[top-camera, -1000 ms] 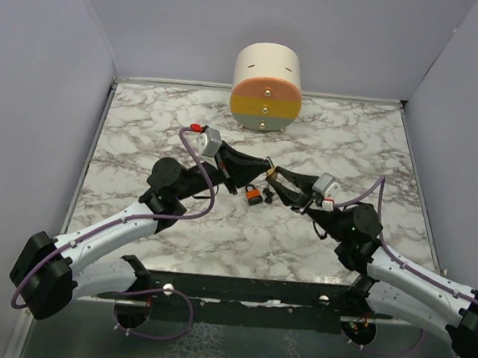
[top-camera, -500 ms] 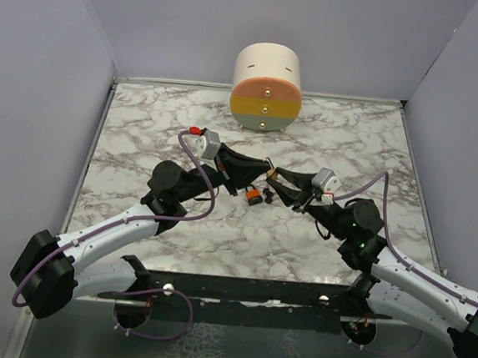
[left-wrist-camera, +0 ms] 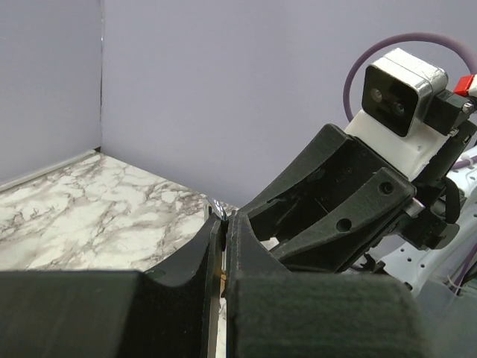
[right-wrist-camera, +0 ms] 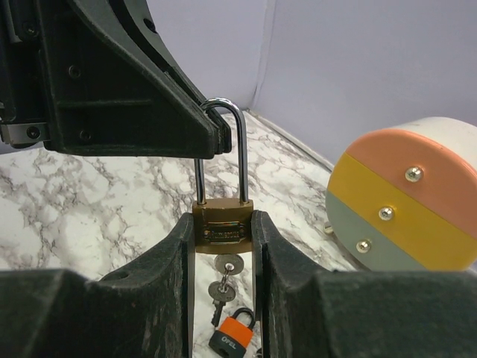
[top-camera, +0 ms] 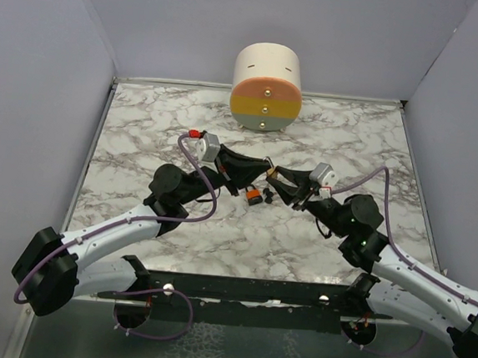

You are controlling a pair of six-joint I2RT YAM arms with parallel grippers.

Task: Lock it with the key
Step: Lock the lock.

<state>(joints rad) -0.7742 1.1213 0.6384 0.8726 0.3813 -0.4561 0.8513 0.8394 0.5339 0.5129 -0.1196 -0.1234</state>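
Two silvery keys (right-wrist-camera: 223, 277) hang under the brass padlock (right-wrist-camera: 223, 224), and the orange padlock (right-wrist-camera: 234, 333) lies on the counter (top-camera: 144, 120) below them. The key (top-camera: 268, 197) hangs under the brass padlock, and your right wrist view shows it. The cream drum (top-camera: 266, 85) with its striped face stands at the back, contents hidden. Your right jaws grip the brass body. Your left jaws, fingertips (right-wrist-camera: 215, 138) pinched shut, hold its shackle.
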